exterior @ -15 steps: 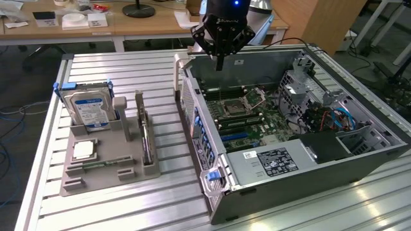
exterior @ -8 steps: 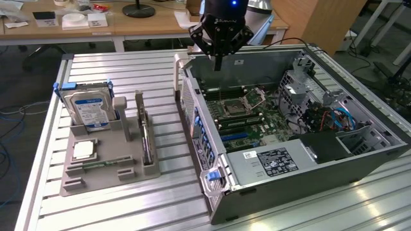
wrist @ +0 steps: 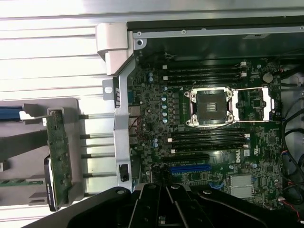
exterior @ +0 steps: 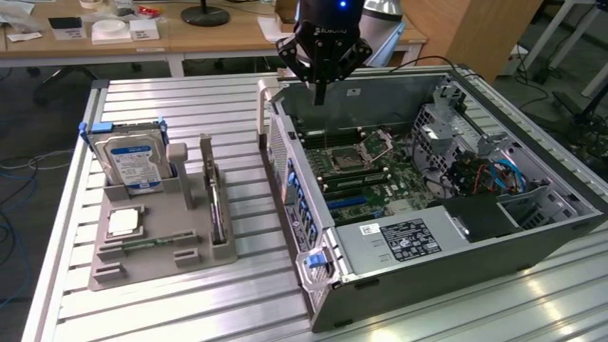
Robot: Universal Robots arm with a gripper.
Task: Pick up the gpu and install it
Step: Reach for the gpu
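Note:
The gpu (exterior: 213,191) stands on edge in a slot of the grey holder (exterior: 156,267), on the exterior view's left, beside the open computer case (exterior: 428,285). In the wrist view the gpu (wrist: 58,152) shows as a green board with a pale end bracket, outside the case wall. My gripper (exterior: 320,92) hangs shut above the inside of the case, over the motherboard (exterior: 366,171), with nothing between its fingers. It is well apart from the gpu. Its dark fingers (wrist: 164,209) point toward the motherboard (wrist: 156,102).
The holder also carries a silver hard drive (exterior: 133,160) with a blue label, a processor chip (exterior: 124,222) and a green memory stick (exterior: 147,244). Inside the case are an open processor socket (wrist: 211,107), a blue slot (wrist: 190,168), cables and a power supply (exterior: 404,239).

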